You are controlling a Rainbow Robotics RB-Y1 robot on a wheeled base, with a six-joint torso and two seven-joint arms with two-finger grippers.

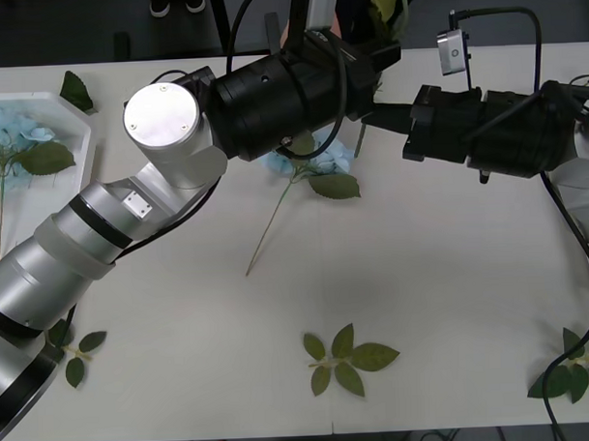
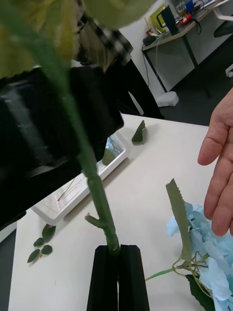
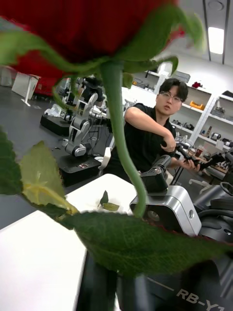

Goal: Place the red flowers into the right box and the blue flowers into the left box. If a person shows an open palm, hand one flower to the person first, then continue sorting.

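A red flower [image 3: 73,24] looms close in the left wrist view. Its green stem curves down under a large leaf to my left gripper [image 3: 116,286], whose dark fingers stand together there. My right gripper [image 2: 117,252] is shut on a thick green stem [image 2: 97,194] low down. Both grippers meet at the table's far middle [image 1: 367,82]. A person's hand [image 2: 221,165] hangs open beside them. One blue flower [image 1: 321,160] [image 2: 213,262] lies on the table below. The left box [image 1: 73,117] holds more blue flowers [image 1: 10,124]. The right box is out of view.
Loose green leaf sprigs lie near the front edge in the middle [image 1: 346,359], at the front left [image 1: 76,349] and at the front right [image 1: 576,370]. A single leaf [image 1: 75,91] rests by the left box's far corner.
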